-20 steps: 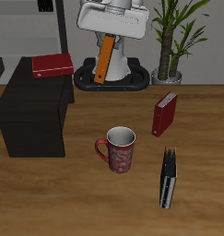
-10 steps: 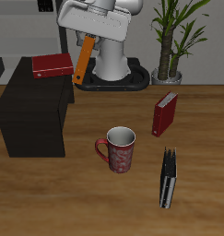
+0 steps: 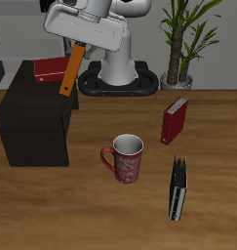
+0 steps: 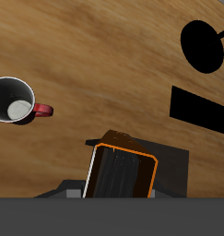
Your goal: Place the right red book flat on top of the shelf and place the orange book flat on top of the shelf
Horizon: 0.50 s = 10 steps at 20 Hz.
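Observation:
My gripper (image 3: 80, 46) is shut on the top end of the orange book (image 3: 70, 71). The book hangs tilted in the air beside the back corner of the shelf (image 3: 28, 102), a low black-brown cabinet. The wrist view shows the orange book (image 4: 123, 173) close up, held between the jaws. The left red book (image 3: 54, 68) lies flat on the shelf's top, towards its back. The orange book's lower end is just beside it; I cannot tell whether they touch.
The other red book (image 3: 174, 120) stands upright on the table. A red patterned mug (image 3: 125, 157) stands mid-table and also shows in the wrist view (image 4: 16, 100). A black-and-white book (image 3: 177, 188) stands near the front edge. A potted plant (image 3: 179, 39) stands at the back.
My gripper has carried the orange book sideways from in front of the robot's base to the shelf's back corner. The book now tilts more. Nothing else has moved.

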Motion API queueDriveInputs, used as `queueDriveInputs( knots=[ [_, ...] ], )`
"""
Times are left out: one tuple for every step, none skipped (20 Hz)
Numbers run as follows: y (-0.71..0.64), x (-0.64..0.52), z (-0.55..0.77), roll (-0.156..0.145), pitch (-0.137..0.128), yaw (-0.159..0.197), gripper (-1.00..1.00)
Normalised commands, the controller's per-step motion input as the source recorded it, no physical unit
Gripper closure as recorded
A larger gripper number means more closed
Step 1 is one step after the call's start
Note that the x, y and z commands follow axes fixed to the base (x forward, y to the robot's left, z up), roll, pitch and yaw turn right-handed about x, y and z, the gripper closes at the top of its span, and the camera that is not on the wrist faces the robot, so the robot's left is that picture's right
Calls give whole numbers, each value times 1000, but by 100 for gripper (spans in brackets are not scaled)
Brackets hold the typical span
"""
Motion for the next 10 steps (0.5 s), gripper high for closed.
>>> queueDriveInputs(
  knots=[
    [-227, 340, -117, 14, 63, -69, 100],
    [-168, 374, -175, -128, 60, 6, 100],
    [-141, 165, -68, -58, -19, 76, 100],
    [-190, 200, -50, -124, 1, -23, 100],
    [-182, 155, -57, -94, 23, 29, 100],
    [-187, 134, -61, -83, 19, 23, 100],
    [-244, 120, -161, -170, 77, 15, 100],
    [-247, 176, -167, -133, 117, 68, 100],
    [-400, 136, -92, -253, 63, 59, 100],
    [-484, 125, -49, -227, 46, 21, 100]
  ],
)
